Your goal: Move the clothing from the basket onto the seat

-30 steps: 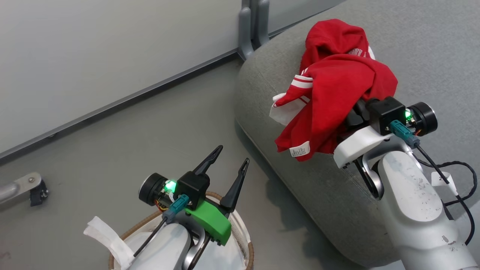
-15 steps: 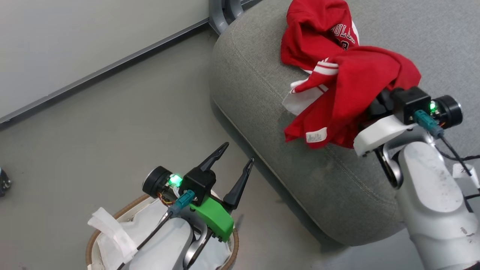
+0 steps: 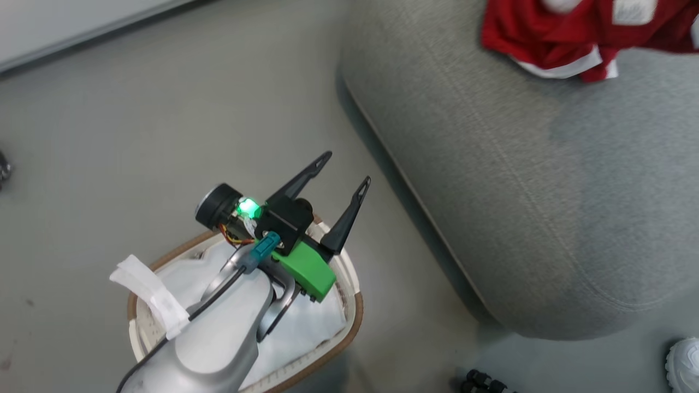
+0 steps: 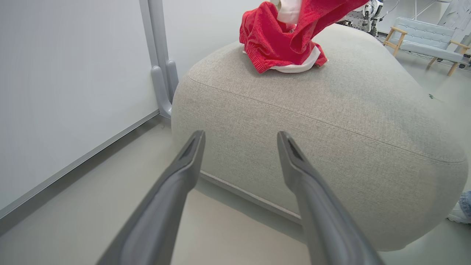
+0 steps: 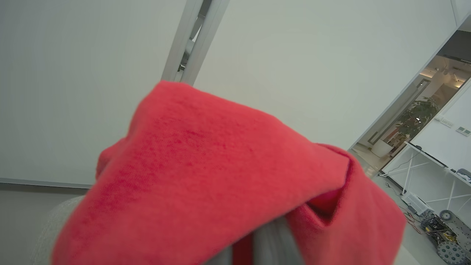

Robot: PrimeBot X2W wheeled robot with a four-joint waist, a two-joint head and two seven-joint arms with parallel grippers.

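Observation:
Bright red clothing [image 3: 568, 33] with white trim lies on top of the grey seat [image 3: 519, 191], at the head view's upper right. The left wrist view shows that clothing [image 4: 283, 44] bunched on the seat [image 4: 312, 121], one part rising out of the picture. More red clothing [image 5: 220, 176] drapes over my right gripper [image 5: 254, 246], which is shut on it, fingertips hidden under the cloth. My left gripper [image 3: 347, 168] hangs open and empty over the white-lined basket [image 3: 355, 322], fingers pointing toward the seat. Its open fingers [image 4: 191, 154] frame the seat's side.
Grey floor lies between the basket and the seat. A white shoe [image 3: 685, 363] and a small black object [image 3: 480, 379] sit by the seat's near end. A white wall panel with a grey post [image 4: 162, 73] stands behind the seat. An armchair [image 4: 423, 40] is far off.
The head camera has swung down and sideways, so the seat and clothing sit higher and further right. My right arm with its red garment has left the head view. The left gripper stays open over the basket.

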